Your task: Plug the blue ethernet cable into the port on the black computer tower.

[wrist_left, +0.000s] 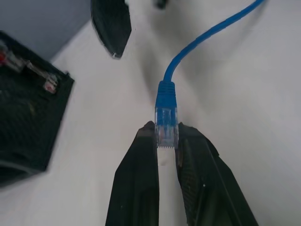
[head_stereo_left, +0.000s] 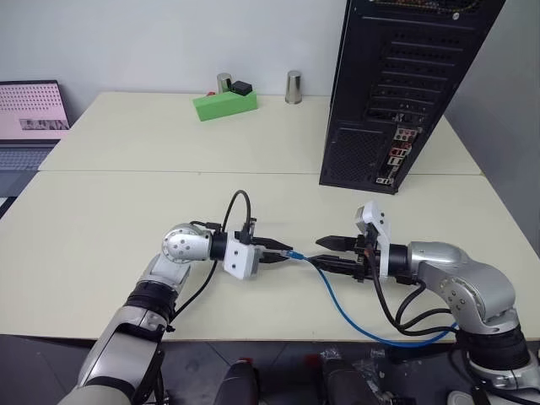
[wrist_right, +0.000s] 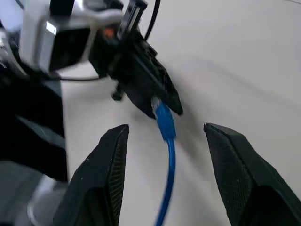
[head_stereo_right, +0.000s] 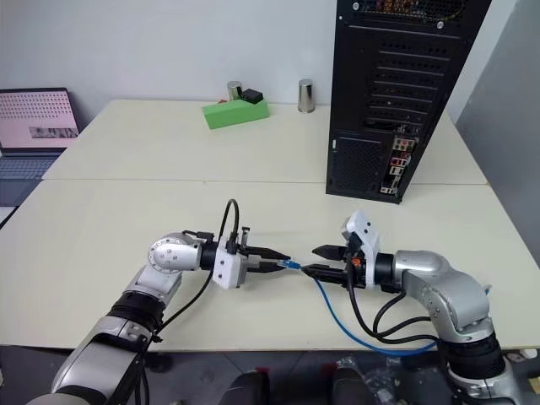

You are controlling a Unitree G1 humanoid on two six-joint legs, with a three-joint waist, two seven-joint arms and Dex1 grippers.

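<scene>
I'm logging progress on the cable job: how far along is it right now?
Done: the left gripper is shut on the clear plug of the blue ethernet cable, lifted over the table. In hand: the right gripper stands open around the cord beside the plug, not gripping it. Left: carrying the plug to the black computer tower, still well away, and seating it in its port.
</scene>
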